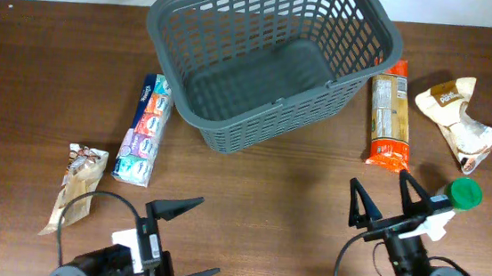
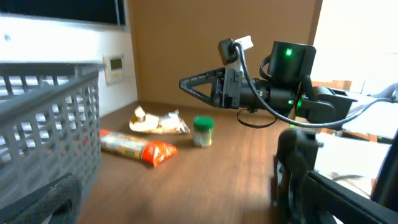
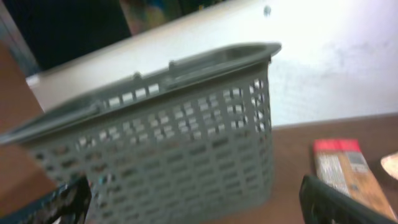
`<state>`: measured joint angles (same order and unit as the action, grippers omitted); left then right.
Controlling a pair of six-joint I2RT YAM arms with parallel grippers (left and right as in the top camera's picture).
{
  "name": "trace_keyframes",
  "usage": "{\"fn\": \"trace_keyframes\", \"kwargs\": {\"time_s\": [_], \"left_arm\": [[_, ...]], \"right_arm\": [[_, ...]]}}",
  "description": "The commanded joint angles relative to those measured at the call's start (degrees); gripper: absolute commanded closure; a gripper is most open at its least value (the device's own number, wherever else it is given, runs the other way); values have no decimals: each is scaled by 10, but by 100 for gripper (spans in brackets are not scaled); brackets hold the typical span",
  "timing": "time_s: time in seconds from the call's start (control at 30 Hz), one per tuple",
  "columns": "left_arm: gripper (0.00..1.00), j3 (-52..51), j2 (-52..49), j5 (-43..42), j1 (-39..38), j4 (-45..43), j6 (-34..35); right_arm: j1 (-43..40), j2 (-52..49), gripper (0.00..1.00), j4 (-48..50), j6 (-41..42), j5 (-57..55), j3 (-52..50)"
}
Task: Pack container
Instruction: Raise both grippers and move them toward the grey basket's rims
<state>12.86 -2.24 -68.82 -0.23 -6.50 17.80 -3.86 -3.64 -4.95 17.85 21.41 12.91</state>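
Overhead: lg dark grey lattice-sided plastic basket (image 1: 256,125), empty; left gripper (image 1: 209,237) & right gripper (image 1: 378,178) spread, nothing held; risk: right arm swings, topples nearby green-capped jar (image 1: 464,193).

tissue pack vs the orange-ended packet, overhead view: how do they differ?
The tissue pack lies left of the basket, the orange-ended packet right of it. The tissue pack is patterned blue and pink; the orange-ended packet is tan with orange ends. Both are long and lie flat, outside the basket.

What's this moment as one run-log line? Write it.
container: empty, nothing packed | left jaws: open, holding nothing | right jaws: open, holding nothing
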Motion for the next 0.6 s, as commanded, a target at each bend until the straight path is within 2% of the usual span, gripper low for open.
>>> {"fn": "trace_keyframes", "kwargs": {"time_s": [0.0, 0.13, 0.33, 0.4, 0.47, 0.57], "left_arm": [[1, 71, -30, 48, 3, 36, 25], [1, 132, -49, 122, 3, 59, 25], [1, 142, -49, 184, 3, -90, 25], [1, 151, -53, 190, 3, -113, 35], [1, 174, -68, 188, 3, -99, 36], [1, 252, -117, 187, 3, -25, 21]], "right_arm": [[4, -51, 1, -81, -81, 8, 122], [4, -173, 1, -268, -97, -35, 302], [5, -361, 1, -473, -97, 26, 570], [5, -400, 1, -522, -97, 50, 640], [5, -423, 1, -552, -97, 61, 691], [5, -449, 1, -589, -97, 59, 765]]}}
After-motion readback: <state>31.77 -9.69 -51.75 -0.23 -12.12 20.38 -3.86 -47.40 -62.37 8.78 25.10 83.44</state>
